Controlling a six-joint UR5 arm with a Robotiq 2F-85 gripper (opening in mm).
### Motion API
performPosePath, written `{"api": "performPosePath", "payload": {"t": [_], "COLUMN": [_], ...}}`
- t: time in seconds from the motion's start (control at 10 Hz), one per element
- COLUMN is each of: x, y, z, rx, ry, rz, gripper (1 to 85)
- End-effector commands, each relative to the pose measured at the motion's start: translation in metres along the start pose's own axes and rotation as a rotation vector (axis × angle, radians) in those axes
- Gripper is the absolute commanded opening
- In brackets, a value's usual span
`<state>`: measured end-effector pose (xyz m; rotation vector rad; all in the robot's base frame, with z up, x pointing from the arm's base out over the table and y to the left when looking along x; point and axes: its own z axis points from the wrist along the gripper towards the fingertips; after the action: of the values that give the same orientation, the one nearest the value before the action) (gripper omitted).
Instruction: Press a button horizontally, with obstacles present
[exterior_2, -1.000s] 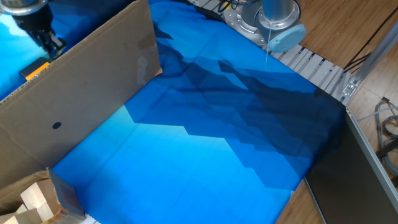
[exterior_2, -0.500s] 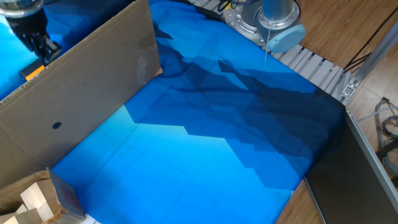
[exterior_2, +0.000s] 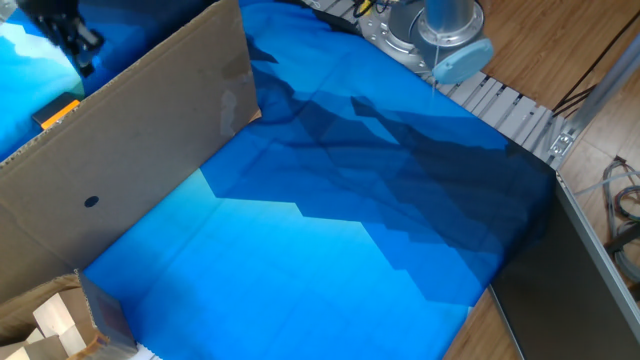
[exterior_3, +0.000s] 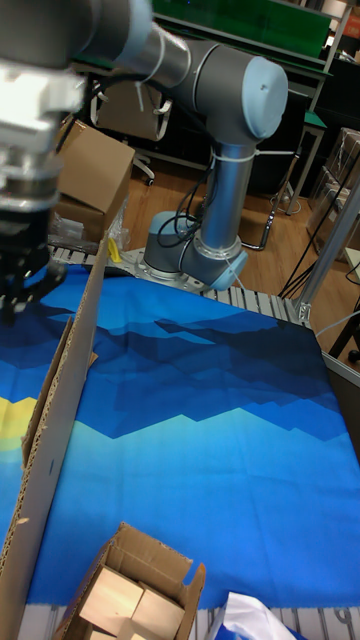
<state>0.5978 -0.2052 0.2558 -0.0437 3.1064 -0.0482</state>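
Note:
The button (exterior_2: 57, 111) is a small yellow-orange box with a black part. It lies on the blue cloth at the far left, behind the top edge of the obstacle. That obstacle is a large brown cardboard sheet (exterior_2: 140, 140) standing on edge, with a small dark dot (exterior_2: 91, 201). My gripper (exterior_2: 80, 48) is dark and hangs above and slightly behind the button, apart from it. The fingertips blur together, so their gap is unreadable. In the tall fixed view the gripper (exterior_3: 20, 295) sits left of the cardboard (exterior_3: 60, 400), and the button is hidden.
An open cardboard box (exterior_2: 95, 310) holding wooden blocks stands at the front left, also seen in the tall view (exterior_3: 130, 590). The arm's base (exterior_2: 440, 30) is at the back right. A ribbed metal rail (exterior_2: 510, 105) borders the blue cloth (exterior_2: 330, 220).
The gripper has risen and drawn back from the button, moving toward the top of the fixed view. The button and the cardboard have stayed put.

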Motion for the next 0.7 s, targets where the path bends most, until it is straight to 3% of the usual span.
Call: {"api": "performPosePath", "payload": {"t": [0.0,0.2,0.3,0.6], "x": [0.009,0.016,0.017,0.015], "y": [0.046,0.060,0.058,0.043], "z": [-0.032,-0.026,-0.026,-0.030], "rx": [0.019,0.025,0.041,0.024], "ry": [0.001,0.018,0.018,0.026], "rz": [0.061,0.080,0.079,0.051], "gripper": [1.0,1.0,1.0,1.0]}}
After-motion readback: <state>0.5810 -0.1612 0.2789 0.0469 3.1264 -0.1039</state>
